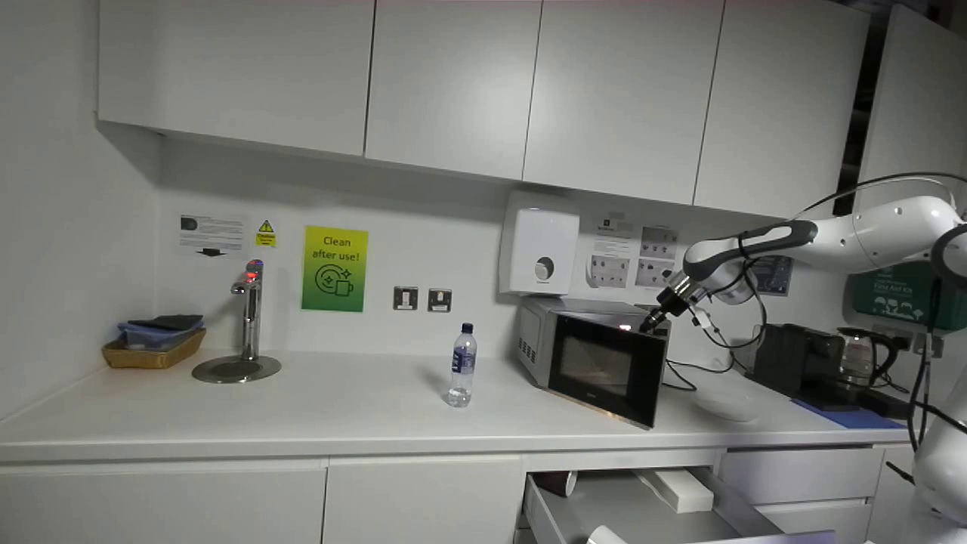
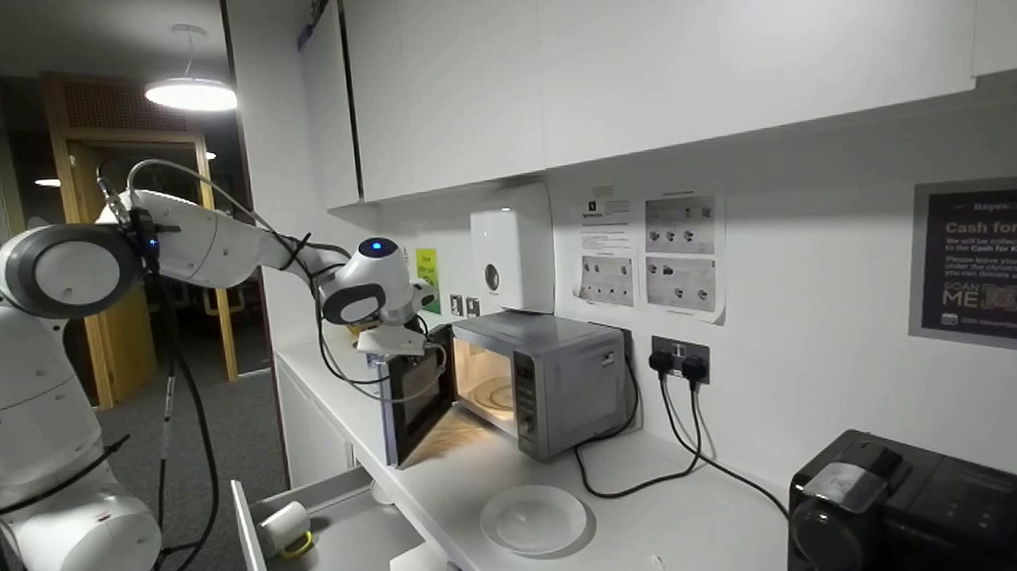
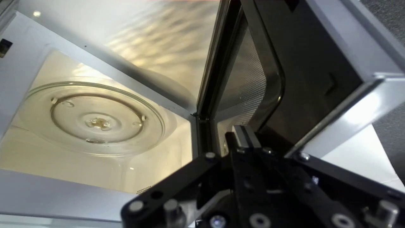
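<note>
Apparent step: working microwave door [image 3: 316, 63], standing open. Claw [image 3: 244, 136] narrow, holding nothing, beside door's inner face; contact unclear. Microwave [image 2: 570, 378] on surface [image 1: 340, 408]. Next move seemingly calls for gentle sideways pressure on door.

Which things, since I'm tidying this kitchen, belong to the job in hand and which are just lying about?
Seemingly in the job:
gripper, shut, by the open door
microwave

Apparently lying about:
water bottle
basket
mug in the open drawer
coffee machine
possibly the white plate
</note>
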